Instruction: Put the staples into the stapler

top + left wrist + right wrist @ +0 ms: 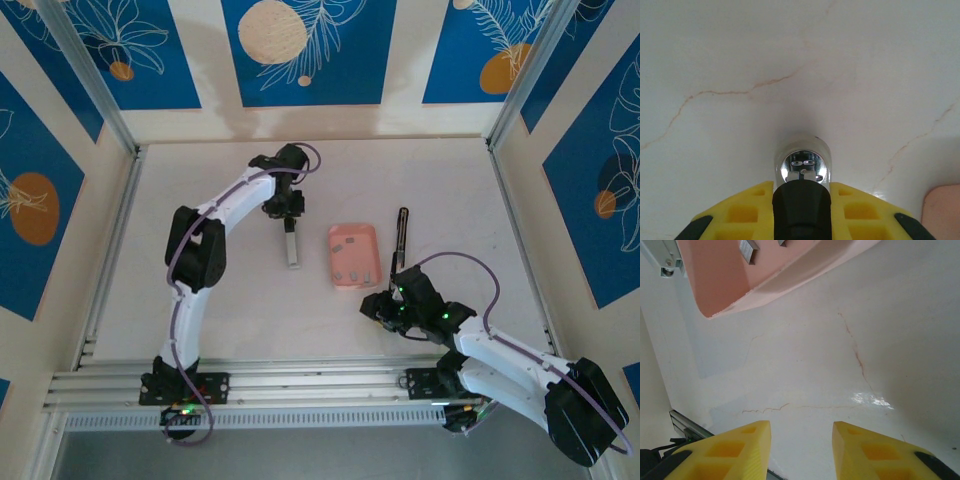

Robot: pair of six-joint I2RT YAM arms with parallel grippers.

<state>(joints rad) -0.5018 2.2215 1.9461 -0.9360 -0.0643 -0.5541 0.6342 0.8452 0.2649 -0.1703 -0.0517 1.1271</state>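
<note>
On the white surface [230,300], seen from above, the stapler is in one piece. My left jaws are closed on the upper end of its silver-grey rail [292,250], which hangs just left of the pink tray [357,243]. The black bar [401,235] lies just right of the tray, apart from the rail. The staples [353,271] are small silver-grey strips inside the tray. My right jaws hover near the tray's near right corner, close to the near end of the bar.

In the left wrist view, the rail [802,165] is seen end-on. It is gripped tight between my yellow fingers [747,212], and I cannot tell if its tip touches the surface [790,60]. A corner of the tray [942,210] shows at the right.

In the right wrist view, my right jaws are partly apart, with nothing between them. The tray [715,285] is ahead, and the staples [749,251] lie in it.

I judge the task is at an early step. The rail is presented, but no strip is picked up or loaded.
</note>
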